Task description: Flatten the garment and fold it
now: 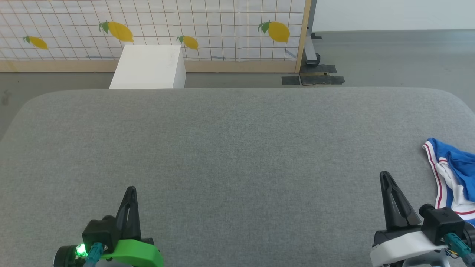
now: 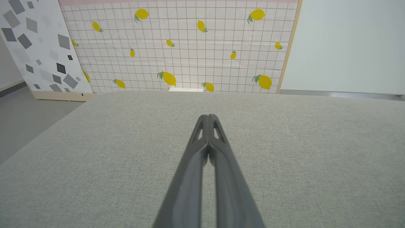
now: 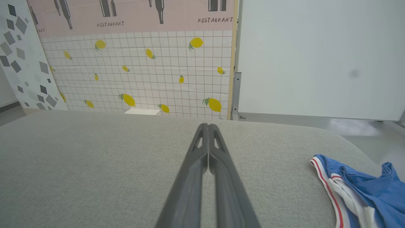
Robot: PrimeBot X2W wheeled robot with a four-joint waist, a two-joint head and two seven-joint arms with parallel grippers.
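Left gripper (image 1: 130,190) clenched empty, right gripper (image 1: 384,175) clenched too — right wrist view catches crumpled garment (image 3: 370,186)

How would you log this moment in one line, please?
stage: before grasp | left pincer: shut, empty | right pincer: shut, empty | garment: crumpled, beside right pincer, untouched

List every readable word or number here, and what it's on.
"RESTAURANT": printed twice in full on the pink banner, under bottle drawings.
"ANT": a third copy at the banner's left end, its start hidden.
Garment: crumpled, no print readable on it.
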